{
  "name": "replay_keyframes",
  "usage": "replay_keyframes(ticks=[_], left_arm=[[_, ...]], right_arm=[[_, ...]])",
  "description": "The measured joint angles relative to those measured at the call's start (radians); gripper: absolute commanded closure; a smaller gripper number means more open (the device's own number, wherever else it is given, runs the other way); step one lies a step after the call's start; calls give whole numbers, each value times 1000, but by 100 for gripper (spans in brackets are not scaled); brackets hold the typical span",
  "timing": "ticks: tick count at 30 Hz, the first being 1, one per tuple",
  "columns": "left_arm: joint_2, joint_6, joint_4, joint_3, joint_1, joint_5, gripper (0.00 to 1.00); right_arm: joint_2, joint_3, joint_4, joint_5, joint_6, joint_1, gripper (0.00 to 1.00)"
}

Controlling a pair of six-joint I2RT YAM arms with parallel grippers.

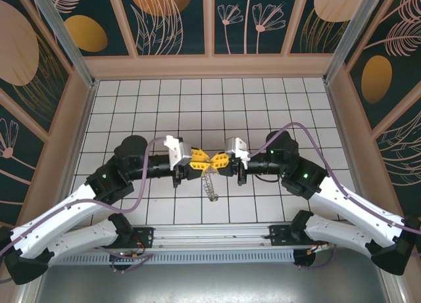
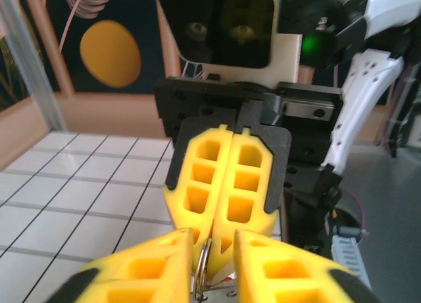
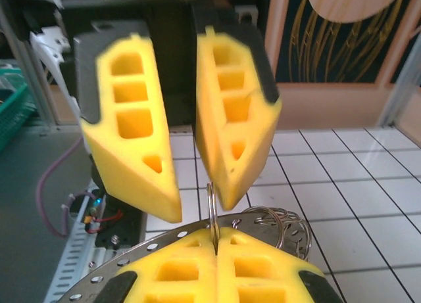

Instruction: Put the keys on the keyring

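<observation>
Top external view: above the worktop (image 1: 263,99), right hand (image 1: 214,163) pinches the dangling keyring (image 1: 209,185) steady — left hand (image 1: 206,163), tip to tip with it, stands slightly parted, likely to regrip.

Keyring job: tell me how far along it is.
Done: the keyring hangs above the tiles, gripped. In hand: the right gripper is shut on its wire, and the left gripper stands open opposite, around the ring. Left: getting a key onto it; I can't make out any key on the ring here.
</observation>
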Motion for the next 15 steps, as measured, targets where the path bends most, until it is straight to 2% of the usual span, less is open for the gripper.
replay_keyframes(ticks=[7, 15], left_arm=[[40, 68, -216, 64, -1, -78, 74], [73, 101, -300, 84, -1, -100, 80]], right_arm=[[13, 44, -111, 47, -47, 0, 100], [78, 99, -191, 51, -82, 2, 100]])
